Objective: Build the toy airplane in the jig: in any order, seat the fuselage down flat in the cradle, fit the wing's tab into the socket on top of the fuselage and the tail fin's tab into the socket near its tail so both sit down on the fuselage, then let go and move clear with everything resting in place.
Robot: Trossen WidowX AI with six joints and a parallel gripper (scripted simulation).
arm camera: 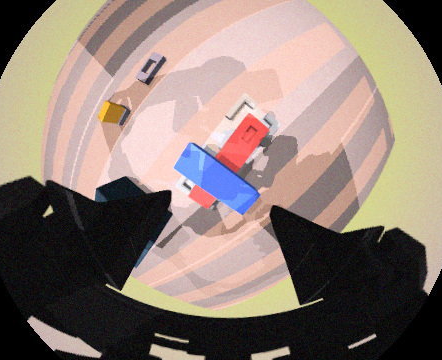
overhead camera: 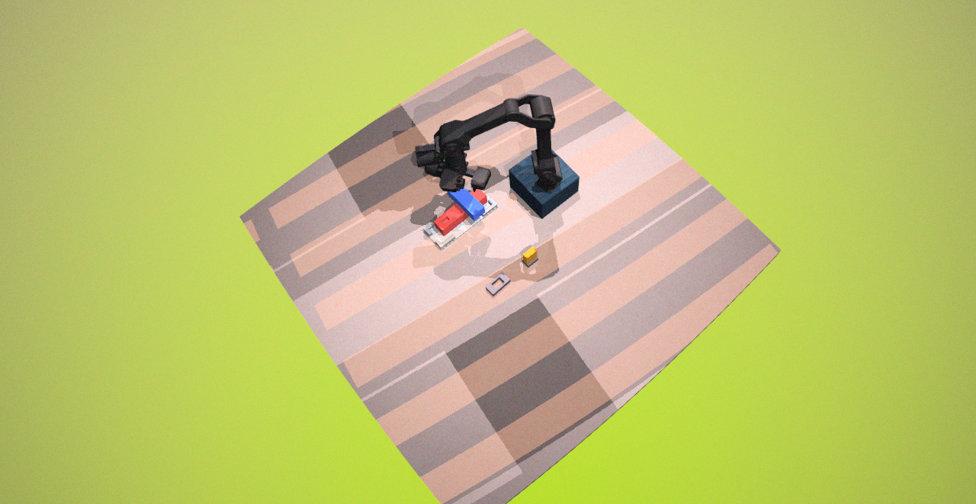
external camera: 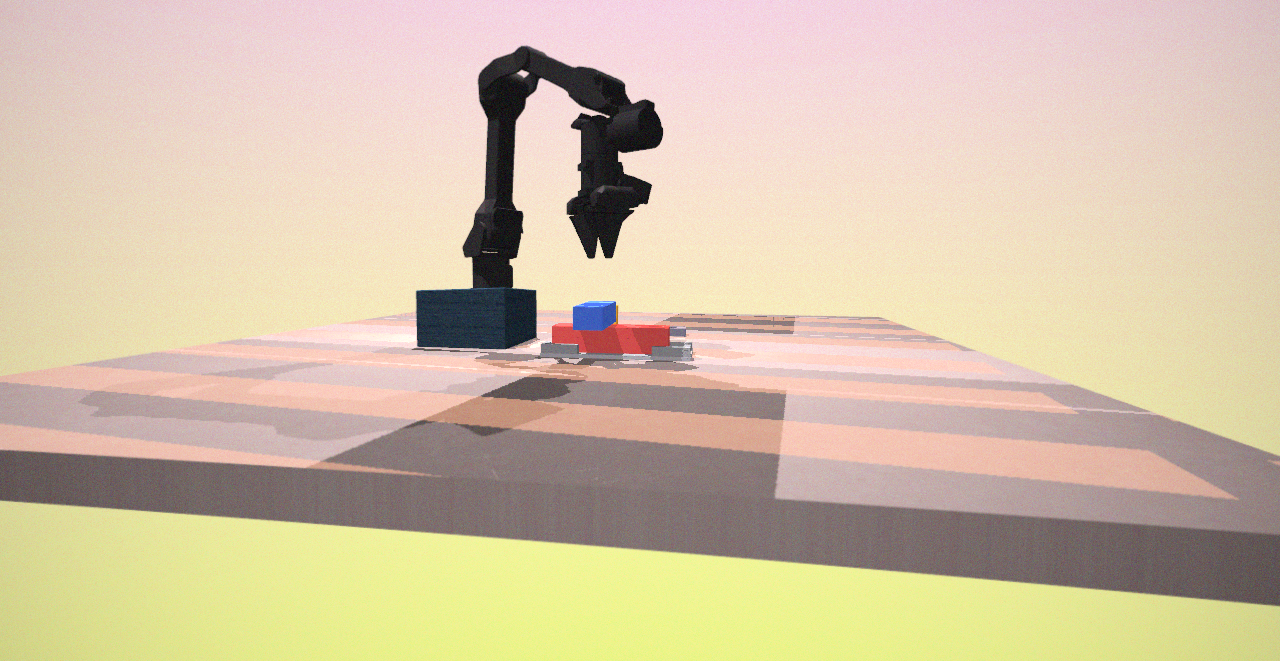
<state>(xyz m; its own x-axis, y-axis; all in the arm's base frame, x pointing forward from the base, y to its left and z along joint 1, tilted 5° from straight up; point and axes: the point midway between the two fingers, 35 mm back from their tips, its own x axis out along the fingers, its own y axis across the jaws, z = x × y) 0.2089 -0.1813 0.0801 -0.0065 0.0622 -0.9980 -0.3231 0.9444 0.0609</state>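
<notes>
The red fuselage [overhead camera: 448,222] [external camera: 640,338] [arm camera: 237,149] lies in the pale cradle [overhead camera: 443,243] [external camera: 671,353] and looks level. The blue wing [overhead camera: 467,203] [external camera: 593,315] [arm camera: 216,177] lies across its top; its tab is hidden. The tail socket [arm camera: 249,132] is empty. The yellow tail fin [overhead camera: 529,255] [arm camera: 112,112] stands upright in a small grey holder, apart from the cradle. My gripper [external camera: 599,255] [arm camera: 223,203] is open and empty, pointing down well above the wing and fuselage.
An empty grey rectangular holder [overhead camera: 490,288] [arm camera: 158,58] lies near the fin. The dark blue base block [overhead camera: 544,197] [external camera: 474,318] [arm camera: 121,189] carries the arm beside the cradle. Shadows fall across the striped table [overhead camera: 382,323] [external camera: 895,442].
</notes>
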